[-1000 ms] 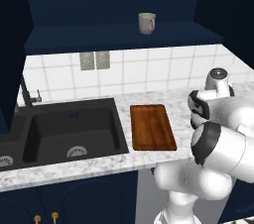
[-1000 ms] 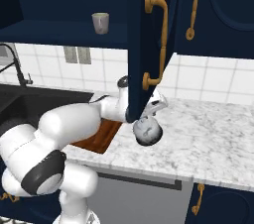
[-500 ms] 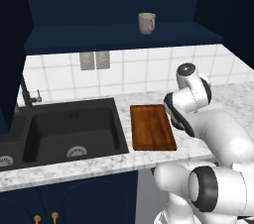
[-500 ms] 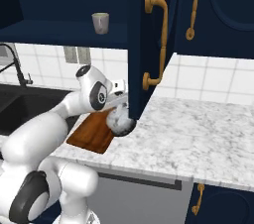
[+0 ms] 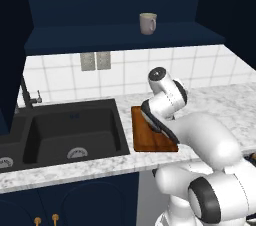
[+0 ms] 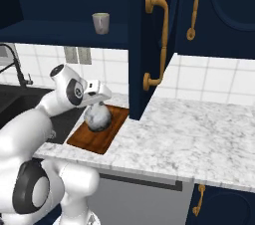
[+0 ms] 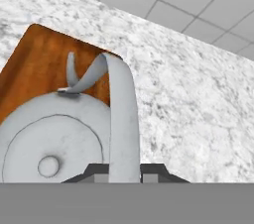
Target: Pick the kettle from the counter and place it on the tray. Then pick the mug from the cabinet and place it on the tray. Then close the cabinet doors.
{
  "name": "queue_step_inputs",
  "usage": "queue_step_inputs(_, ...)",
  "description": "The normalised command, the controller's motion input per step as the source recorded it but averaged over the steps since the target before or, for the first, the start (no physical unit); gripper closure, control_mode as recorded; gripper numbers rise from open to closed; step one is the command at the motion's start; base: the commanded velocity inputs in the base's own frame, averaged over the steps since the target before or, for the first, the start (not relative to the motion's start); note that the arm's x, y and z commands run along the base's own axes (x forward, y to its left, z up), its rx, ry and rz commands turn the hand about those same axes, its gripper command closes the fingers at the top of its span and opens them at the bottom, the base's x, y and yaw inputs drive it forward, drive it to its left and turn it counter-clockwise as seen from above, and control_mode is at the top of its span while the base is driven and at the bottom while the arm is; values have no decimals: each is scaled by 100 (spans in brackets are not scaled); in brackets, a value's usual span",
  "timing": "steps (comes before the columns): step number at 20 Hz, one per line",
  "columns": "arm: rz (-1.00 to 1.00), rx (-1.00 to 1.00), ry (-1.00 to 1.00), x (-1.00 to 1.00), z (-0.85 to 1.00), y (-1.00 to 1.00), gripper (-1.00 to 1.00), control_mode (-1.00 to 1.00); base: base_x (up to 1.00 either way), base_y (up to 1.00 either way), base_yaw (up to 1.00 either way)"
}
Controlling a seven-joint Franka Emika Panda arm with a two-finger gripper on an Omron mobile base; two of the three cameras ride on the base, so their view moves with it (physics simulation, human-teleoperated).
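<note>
**Kettle held over the tray**

You have the claw [image 7: 124,171] clamped on the arched handle of the kettle [image 6: 97,117], jaws narrow around it. The kettle sits low over the tray [image 6: 82,139] on the tabletop [image 6: 199,139]; you cannot tell whether it touches the wood. The mug [image 5: 147,23] stands on the cabinet [image 5: 120,0] shelf, well above, with a door [image 6: 144,45] open.

In the right base view the kettle [image 6: 97,117] sits mid-left, over the tray [image 6: 111,132], which lies on the counter [image 6: 199,134] just right of the sink [image 5: 70,130]. The mug [image 6: 100,23] stands upper left, on the shelf in the cabinet [image 5: 120,37]. An open cabinet door [image 6: 144,45] hangs edge-on at centre, right of the tray.
</note>
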Motion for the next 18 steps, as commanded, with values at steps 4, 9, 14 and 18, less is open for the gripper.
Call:
queue_step_inputs(4, -1, 12, -11, 71, -25, 10, 100, -100, 0, 0, 0)
queue_step_inputs(9, 0, 8, -11, 46, -33, 0, 100, -100, 0, 0, 0)
queue_step_inputs(14, 0, 2, -1, 8, -31, 0, 100, -100, 0, 0, 0)
queue_step_inputs(18, 0, 2, 0, 6, -23, 0, 100, -100, 0, 0, 0)
